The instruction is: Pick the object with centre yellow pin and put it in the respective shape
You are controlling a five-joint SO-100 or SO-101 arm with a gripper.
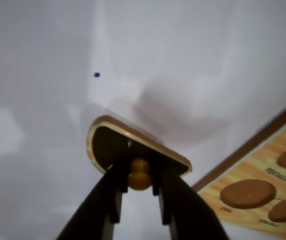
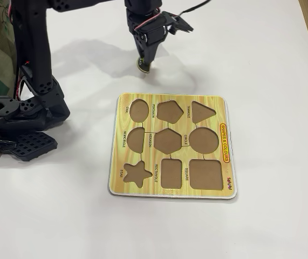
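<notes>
End effector closed on yellow pin of flat puzzle piece; in wrist view piece tilted, seemingly lifted off white counter. In fixed view piece sits at arm tip, beyond shape board, apart from it. Judgement: thin wooden piece, light, stiff, not fragile. Pin small, rounded, likely slippery; piece may swivel. Grip pin squarely at waist.
</notes>
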